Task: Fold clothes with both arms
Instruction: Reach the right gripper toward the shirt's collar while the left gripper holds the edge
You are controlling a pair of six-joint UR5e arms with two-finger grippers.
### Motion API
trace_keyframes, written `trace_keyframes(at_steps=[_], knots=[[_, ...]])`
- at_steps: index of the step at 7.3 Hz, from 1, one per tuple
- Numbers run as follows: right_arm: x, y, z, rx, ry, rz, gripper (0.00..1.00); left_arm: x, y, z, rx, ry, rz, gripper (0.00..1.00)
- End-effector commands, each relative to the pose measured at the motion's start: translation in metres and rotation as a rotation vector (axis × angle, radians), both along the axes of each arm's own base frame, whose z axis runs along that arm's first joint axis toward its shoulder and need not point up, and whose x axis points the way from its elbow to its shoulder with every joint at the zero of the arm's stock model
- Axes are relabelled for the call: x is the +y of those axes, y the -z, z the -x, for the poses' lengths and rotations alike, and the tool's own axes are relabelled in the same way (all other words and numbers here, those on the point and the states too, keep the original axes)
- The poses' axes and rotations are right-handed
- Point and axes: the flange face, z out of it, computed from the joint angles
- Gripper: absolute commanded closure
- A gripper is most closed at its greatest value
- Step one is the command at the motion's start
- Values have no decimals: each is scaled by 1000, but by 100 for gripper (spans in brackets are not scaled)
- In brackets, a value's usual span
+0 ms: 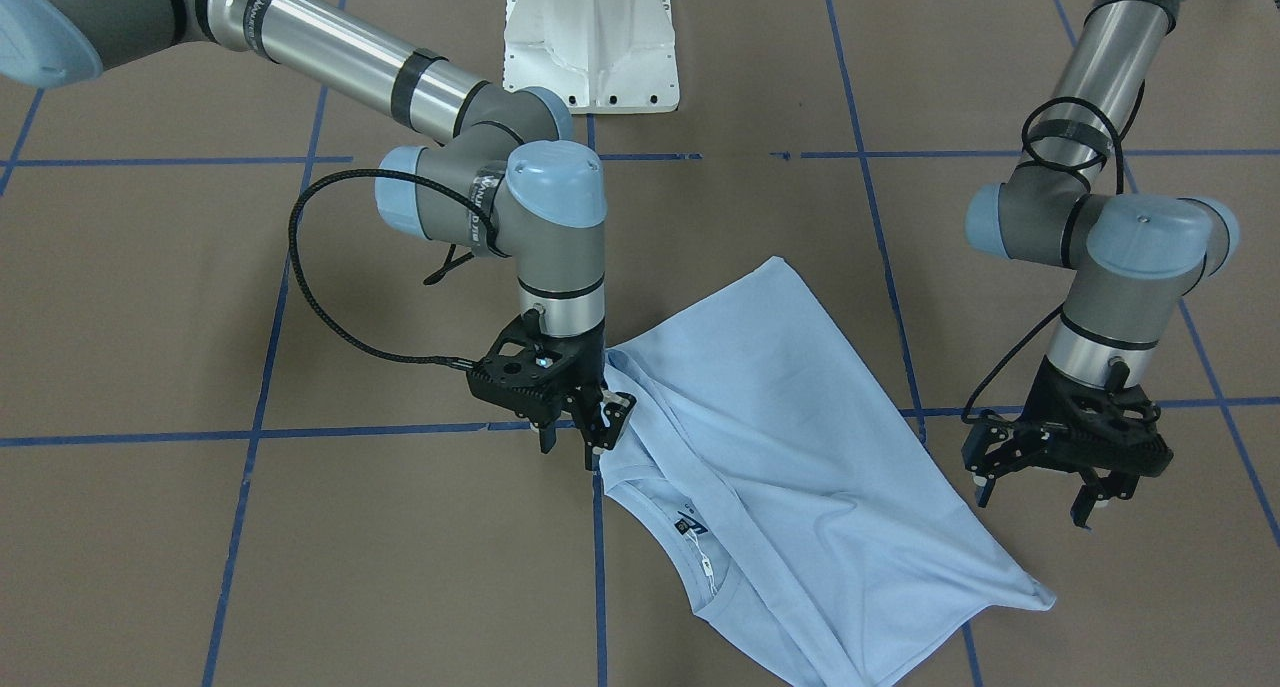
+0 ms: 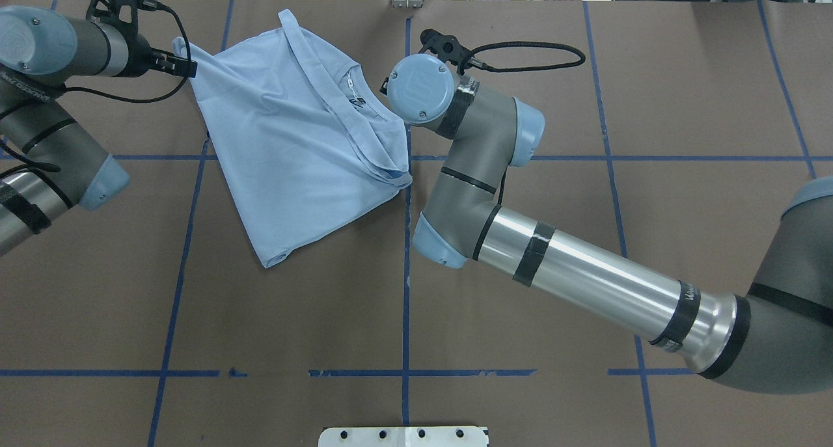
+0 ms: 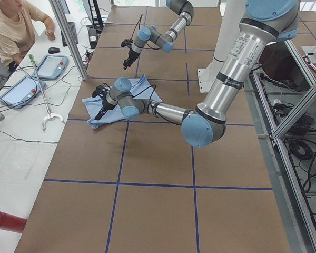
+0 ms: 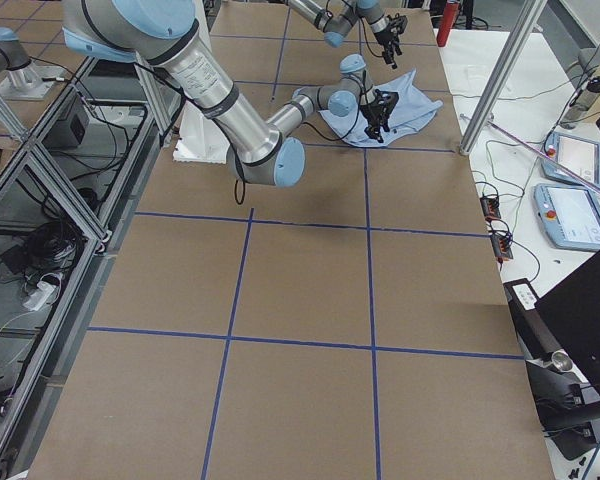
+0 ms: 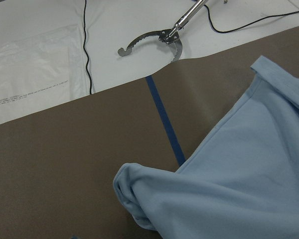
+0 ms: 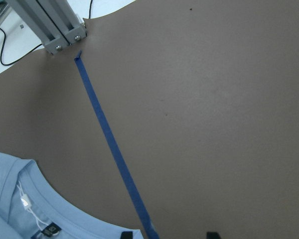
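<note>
Light blue T-shirt (image 1: 780, 437) lies rumpled on the tabletop (image 1: 200, 317), both sets of jaws released.
The right arm (image 1: 555, 237) has its jaws spread, right at the T-shirt's edge beside the collar. The left arm (image 1: 1120, 267) has its jaws spread and empty, hanging near the opposite edge.

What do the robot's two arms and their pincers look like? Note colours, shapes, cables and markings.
The left arm and the right arm are alike: silver tubes, grey joints with rounded pale blue caps, and black bands. A black cable loops beside each wrist. The left pincer and the right pincer are black, with two fingers each. Small lettering marks the right arm.
</note>
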Motion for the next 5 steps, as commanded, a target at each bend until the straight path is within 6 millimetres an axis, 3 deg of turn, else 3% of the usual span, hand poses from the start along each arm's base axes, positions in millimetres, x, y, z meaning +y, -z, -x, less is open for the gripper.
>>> trace_keyframes(at_steps=[1, 5], knots=[[14, -2, 46, 45, 36, 12, 42, 1, 0, 1, 2, 1, 0, 0], [25, -10, 63, 83, 63, -5, 42, 1, 0, 1, 2, 1, 0, 0]])
